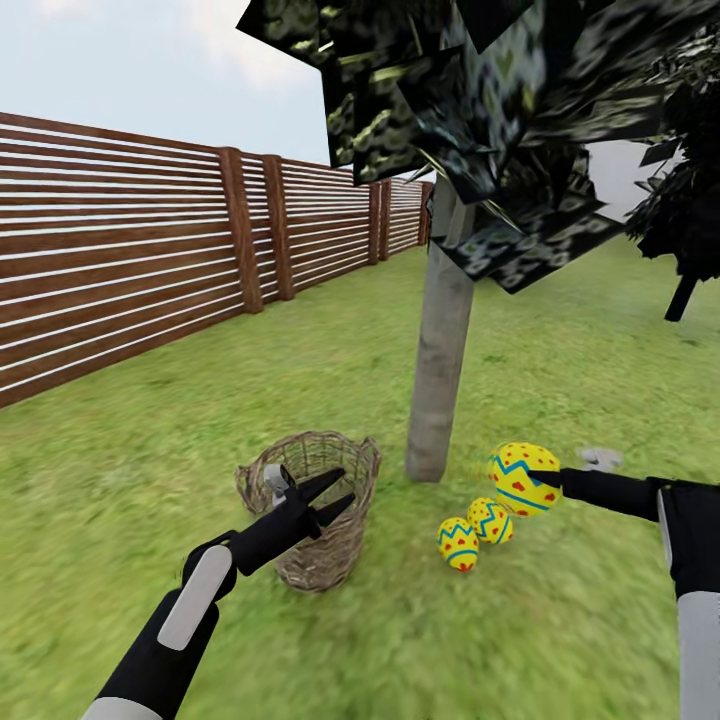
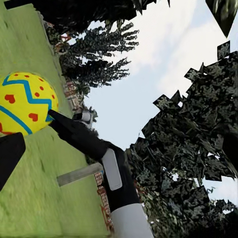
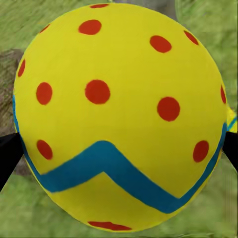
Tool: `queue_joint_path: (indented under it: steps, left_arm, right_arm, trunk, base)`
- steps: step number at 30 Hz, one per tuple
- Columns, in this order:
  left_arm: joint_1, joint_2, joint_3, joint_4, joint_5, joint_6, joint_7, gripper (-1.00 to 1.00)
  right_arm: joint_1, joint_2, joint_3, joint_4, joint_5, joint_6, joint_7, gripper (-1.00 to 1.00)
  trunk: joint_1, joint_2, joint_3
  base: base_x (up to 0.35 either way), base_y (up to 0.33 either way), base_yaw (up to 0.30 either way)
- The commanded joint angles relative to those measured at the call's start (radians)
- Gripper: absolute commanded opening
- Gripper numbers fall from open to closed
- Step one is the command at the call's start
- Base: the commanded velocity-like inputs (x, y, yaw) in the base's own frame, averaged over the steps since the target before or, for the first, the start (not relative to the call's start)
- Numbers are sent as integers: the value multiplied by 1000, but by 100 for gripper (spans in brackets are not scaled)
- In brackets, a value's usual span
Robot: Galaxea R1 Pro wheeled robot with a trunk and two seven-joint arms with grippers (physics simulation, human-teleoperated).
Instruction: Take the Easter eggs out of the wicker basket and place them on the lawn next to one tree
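My right gripper is shut on a yellow Easter egg with a blue zigzag and red dots, held a little above the lawn to the right of the tree trunk. That egg sits between the black fingertips in the right wrist view. Two more eggs lie on the grass beside the trunk's foot. The wicker basket stands left of them. My left gripper hangs open over the basket's rim, holding nothing. The left wrist view catches the held egg and the right arm.
A brown slatted fence runs along the left side. The tree's dark canopy hangs low overhead. Another dark tree stands at the far right. Open grass spreads in front of and behind the basket.
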Motion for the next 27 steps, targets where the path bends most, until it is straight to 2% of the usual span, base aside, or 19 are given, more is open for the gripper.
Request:
queue_joint_path:
  steps: [1, 4, 5, 7, 10, 13, 15, 17, 25, 27]
  left_arm:
    - [-1, 0, 0, 0, 3, 5, -1, 100]
    - [-1, 0, 0, 0, 3, 5, -1, 100]
    - [-1, -1, 0, 0, 3, 5, -1, 100]
    - [-1, -4, -1, 0, 3, 5, -1, 100]
    - [-1, -6, -15, -1, 3, 4, -1, 100]
    - [-1, -6, -29, -1, 2, 3, -1, 100]
    - [-1, -6, -30, -1, 2, 3, -1, 100]
    - [-1, -6, -30, -1, 2, 3, -1, 100]
    - [-1, -7, -33, -1, 2, 2, -1, 100]
    - [-1, -15, -34, -1, 1, 3, 0, 100]
  right_arm:
    - [-1, 2, -2, 0, 9, -14, -59, -100]
    - [0, 5, 1, 1, 6, -100, -239, -100]
    - [2, 15, 1, 1, 8, -115, -296, -100]
    - [3, 29, 3, 1, 18, -129, -373, -100]
    - [3, 33, 8, 46, 22, -191, -460, -100]
    - [3, 35, 19, 77, 20, -211, -536, -100]
    - [3, 39, 55, 82, 20, -213, -547, -100]
    - [3, 40, 68, 84, 20, -213, -549, -100]
    - [3, 41, 74, 86, 20, -213, -550, -100]
    - [3, 41, 74, 86, 20, -213, -550, -100]
  trunk:
    - [0, 0, 0]
    - [0, 0, 2]
    - [0, 0, 3]
    - [0, 0, 4]
    - [0, 0, 7]
    - [0, 0, 9]
    - [0, 0, 10]
    - [0, 0, 12]
    - [0, 0, 18]
    - [0, 0, 19]
  base:
    - [0, 0, -272]
    - [0, 0, -272]
    - [0, 0, -272]
    - [0, 0, -272]
    - [77, 0, -272]
    - [276, -53, -272]
    - [318, -81, -272]
    - [323, -85, -272]
    - [324, -107, -272]
    - [316, -189, -272]
